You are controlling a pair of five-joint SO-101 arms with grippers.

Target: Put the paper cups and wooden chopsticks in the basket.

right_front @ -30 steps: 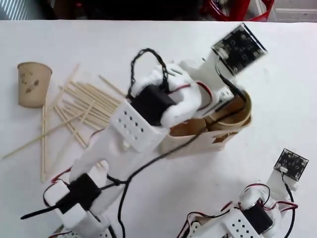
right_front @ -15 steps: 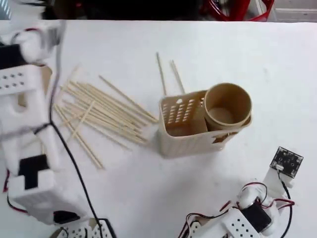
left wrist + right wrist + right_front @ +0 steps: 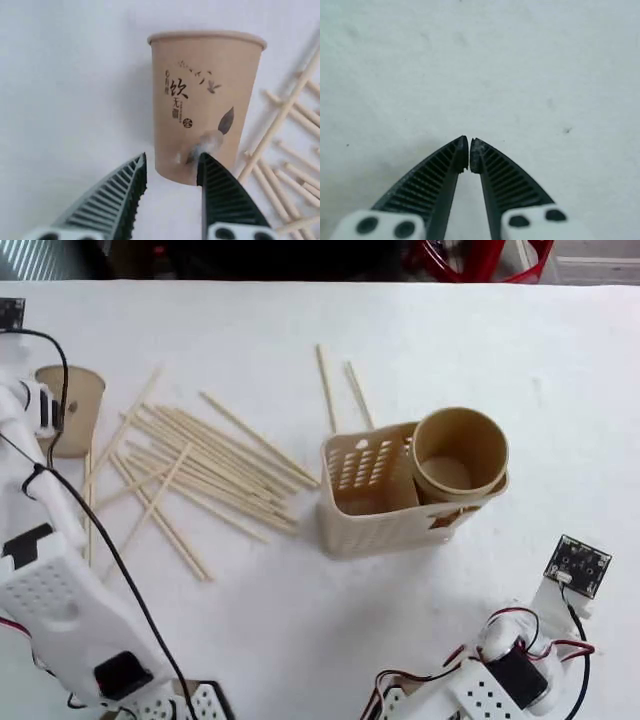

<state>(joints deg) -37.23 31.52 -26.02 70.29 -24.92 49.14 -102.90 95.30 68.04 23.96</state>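
Over by the left edge of the table (image 3: 560, 360), the left gripper (image 3: 172, 160) has swung across from the basket (image 3: 360, 510), where cups (image 3: 460, 455) already sit. It now hangs spread just short of the last paper cup (image 3: 205, 100). That one is tan, printed, apparently on its side, with loose chopsticks (image 3: 200, 465) beside it. The right gripper (image 3: 469, 142) rests pressed together.

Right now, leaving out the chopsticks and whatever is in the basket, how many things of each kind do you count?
Cup: 1
Basket: 1
Arms: 2, left arm and right arm
Total: 4
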